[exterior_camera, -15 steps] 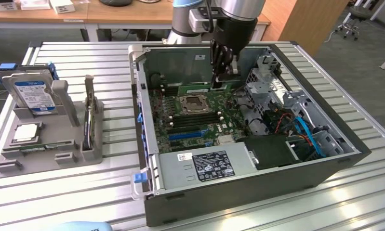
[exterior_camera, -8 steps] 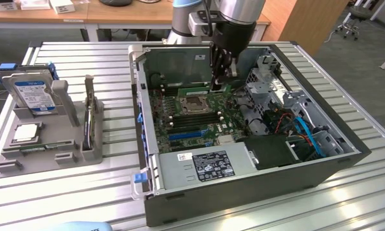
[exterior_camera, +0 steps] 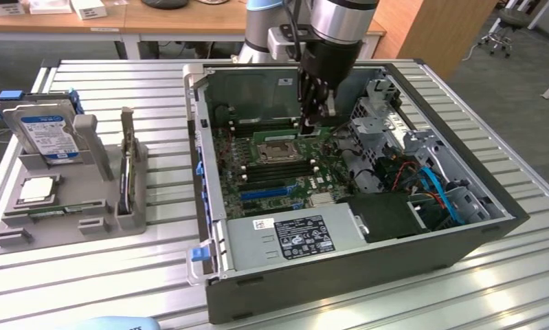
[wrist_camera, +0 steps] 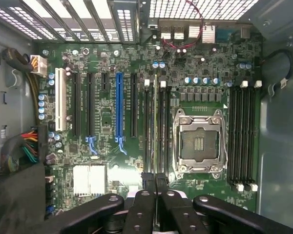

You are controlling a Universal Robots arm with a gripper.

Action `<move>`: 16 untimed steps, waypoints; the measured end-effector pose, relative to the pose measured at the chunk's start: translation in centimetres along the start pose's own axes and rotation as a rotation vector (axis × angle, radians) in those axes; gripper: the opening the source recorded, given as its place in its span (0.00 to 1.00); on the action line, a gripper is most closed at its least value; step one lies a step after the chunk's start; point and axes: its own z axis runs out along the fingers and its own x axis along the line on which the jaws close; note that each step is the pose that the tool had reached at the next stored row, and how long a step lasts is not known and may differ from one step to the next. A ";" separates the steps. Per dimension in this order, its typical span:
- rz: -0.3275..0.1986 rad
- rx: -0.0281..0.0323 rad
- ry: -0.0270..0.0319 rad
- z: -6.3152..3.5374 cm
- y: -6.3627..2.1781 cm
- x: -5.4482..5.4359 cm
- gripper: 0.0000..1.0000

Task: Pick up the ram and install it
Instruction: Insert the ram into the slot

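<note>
Standing edge-on along memory slots just beside processor socket (wrist_camera: 200,141): ram (wrist_camera: 155,122). Jaws narrow, clamped on its end; seating cannot tell. Open computer case (exterior_camera: 348,271) on table (exterior_camera: 100,275) holds motherboard (wrist_camera: 102,122). Grey tray (exterior_camera: 8,240), exterior view's left, holds hard drive (exterior_camera: 45,134) and processor chip (exterior_camera: 38,189).

Seen from my console: the ram (wrist_camera: 155,122) edge-on, its near end hidden between the closed pincer (wrist_camera: 155,179) tips, so I cannot tell whether it is seated. The arm (exterior_camera: 343,20) is cut off by the exterior view's top edge.
</note>
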 end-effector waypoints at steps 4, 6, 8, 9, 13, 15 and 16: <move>0.000 0.0000 0.0003 0.40 -0.01 0.0 0.12; 0.000 -0.0001 0.0004 0.58 -0.01 0.0 0.12; 0.000 0.0000 0.0004 0.82 -0.02 0.0 0.12; 0.000 0.0000 0.0004 0.93 -0.02 0.0 0.12; 0.000 0.0000 0.0006 1.44 -0.03 0.0 0.12; 0.001 0.0000 0.0007 1.74 -0.04 0.0 0.12; 0.001 0.0000 0.0008 1.88 -0.04 0.0 0.12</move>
